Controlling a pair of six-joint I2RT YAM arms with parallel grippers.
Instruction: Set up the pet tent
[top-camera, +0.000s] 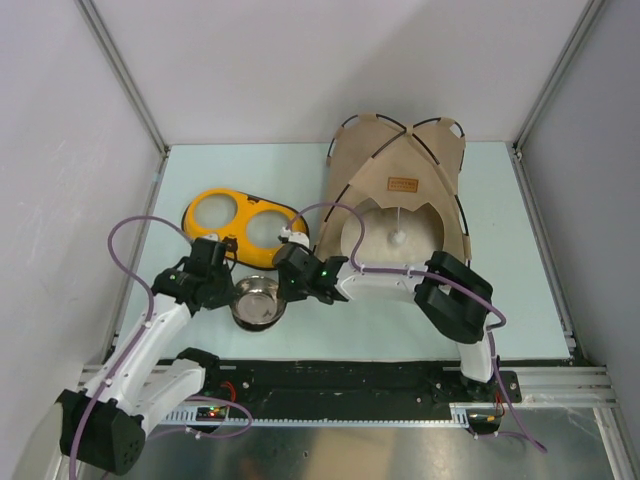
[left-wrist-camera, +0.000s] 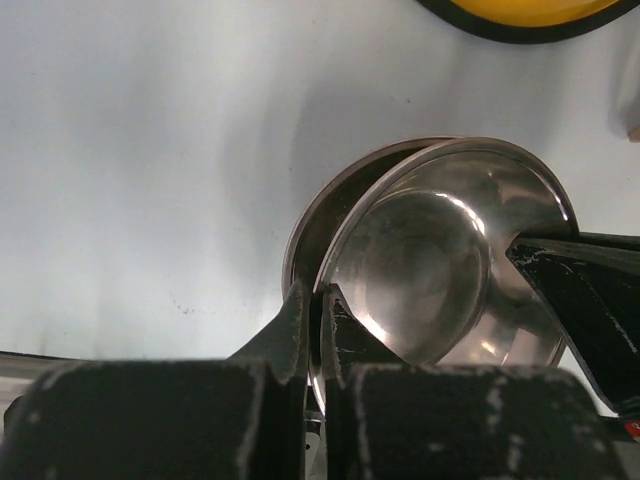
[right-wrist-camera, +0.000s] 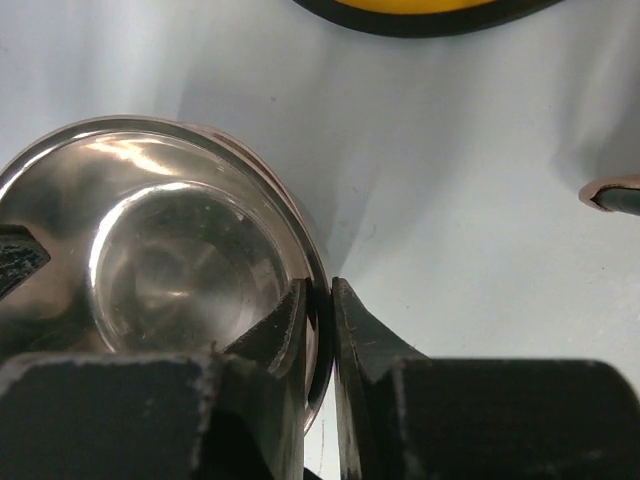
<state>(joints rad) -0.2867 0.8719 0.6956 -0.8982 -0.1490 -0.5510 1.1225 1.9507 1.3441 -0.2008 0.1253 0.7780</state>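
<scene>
Pet tent (top-camera: 400, 165) stands at the back right of the tabletop (top-camera: 500, 290). It's up on its poles, opening twd me, w/ the fluffy pillow (top-camera: 372, 245) inside and the pom-pom (top-camera: 398, 237) hanging in the doorway. Looks done to me.

Both arms are on the two nested steel bowls (top-camera: 258, 302), just in front of the yellow holder (top-camera: 241, 222), whose wells are bare. Left hand (left-wrist-camera: 320, 320) is pinched tight on the rim of the upper bowl (left-wrist-camera: 430, 260), which sits tilted and off-centre in the lower bowl (left-wrist-camera: 325, 200). Right hand (right-wrist-camera: 320, 305) straddles the opposite rim w/ fingers barely apart; can't tell if it's actually clamping.

My read: opposite-side grips are there to pull the pair apart, one bowl per well.
</scene>
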